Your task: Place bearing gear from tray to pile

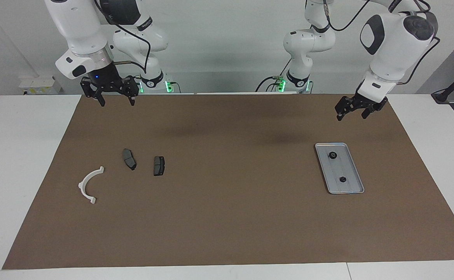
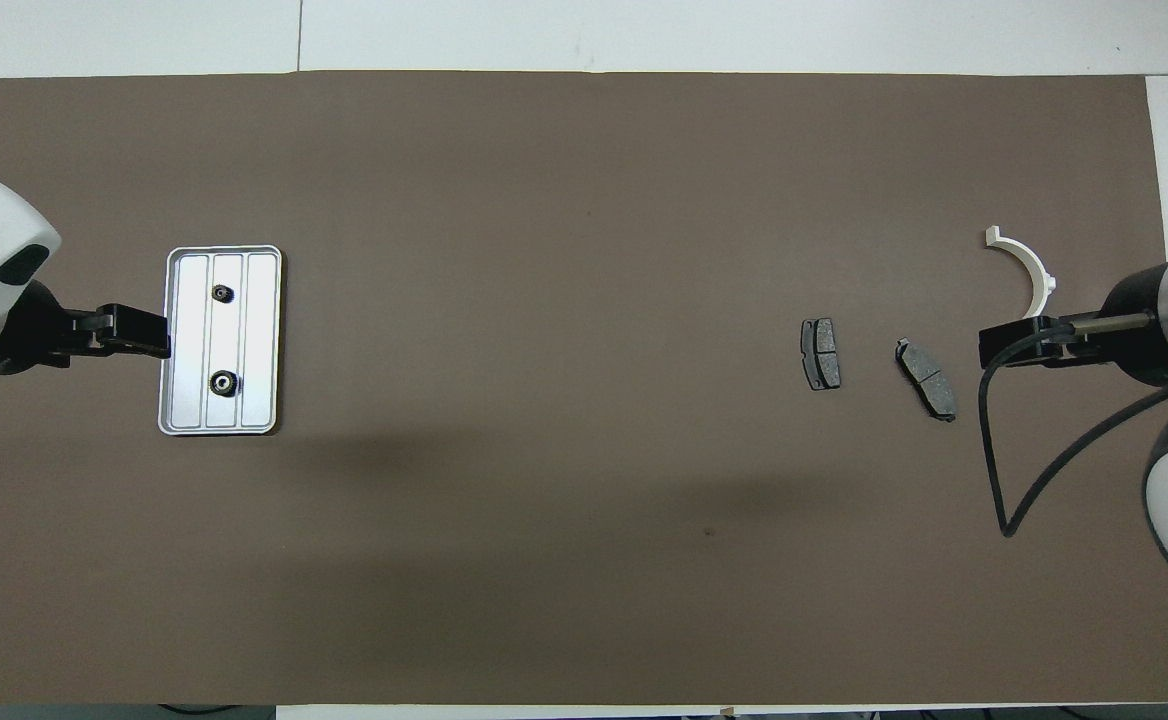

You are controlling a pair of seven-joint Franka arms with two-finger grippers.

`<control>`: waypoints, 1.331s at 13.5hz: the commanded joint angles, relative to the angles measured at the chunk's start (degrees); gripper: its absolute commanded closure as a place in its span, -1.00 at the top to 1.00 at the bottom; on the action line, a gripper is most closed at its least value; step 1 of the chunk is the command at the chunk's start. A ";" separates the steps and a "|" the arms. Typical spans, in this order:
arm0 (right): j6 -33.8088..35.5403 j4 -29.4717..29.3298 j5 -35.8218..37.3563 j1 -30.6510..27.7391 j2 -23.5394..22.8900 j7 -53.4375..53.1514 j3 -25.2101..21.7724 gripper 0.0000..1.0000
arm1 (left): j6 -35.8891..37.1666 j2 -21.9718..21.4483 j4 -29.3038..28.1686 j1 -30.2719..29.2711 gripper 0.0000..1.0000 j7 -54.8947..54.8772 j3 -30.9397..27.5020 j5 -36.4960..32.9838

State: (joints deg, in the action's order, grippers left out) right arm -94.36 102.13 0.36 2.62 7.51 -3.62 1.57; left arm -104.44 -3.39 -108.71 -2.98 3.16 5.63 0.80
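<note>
The silver tray (image 1: 350, 183) (image 2: 260, 330) lies on the brown mat toward the left arm's end. Two small dark bearing gears (image 1: 332, 155) (image 1: 342, 179) rest in it, also seen from overhead as one gear (image 2: 222, 293) and another (image 2: 223, 381). The pile is a white curved bracket (image 1: 90, 185) (image 2: 1030, 268) and two dark pads (image 1: 129, 159) (image 1: 159, 166). My left gripper (image 1: 351, 115) (image 2: 159, 345) hangs open and empty, raised over the mat beside the tray's rim. Over the mat beside the bracket, my right gripper (image 1: 117, 103) (image 2: 986, 347) waits open and empty.
The brown mat (image 1: 227, 217) covers most of the white table (image 1: 25, 155). A black cable (image 2: 994, 480) loops from the right arm above the mat near the pile.
</note>
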 commanded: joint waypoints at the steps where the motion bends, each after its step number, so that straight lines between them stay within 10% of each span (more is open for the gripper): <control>1: -1.00 1.23 -1.59 -0.59 0.75 1.77 -0.08 1.00 | -10.40 3.20 -6.06 -0.53 0.91 -1.05 0.26 -0.44; 7: -0.65 1.23 -1.59 -0.59 0.75 1.86 -0.08 1.00 | -26.33 8.83 -14.43 -3.60 0.86 -4.73 0.26 -0.44; 18: -0.91 0.88 -1.59 -1.39 0.58 1.86 -0.34 1.00 | -28.63 10.51 -18.64 -3.96 0.86 -5.09 0.26 -0.36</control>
State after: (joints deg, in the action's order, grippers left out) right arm -94.42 102.19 0.36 2.27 7.51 -3.62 1.06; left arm -131.26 8.40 -124.95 -6.52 -1.28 5.68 0.79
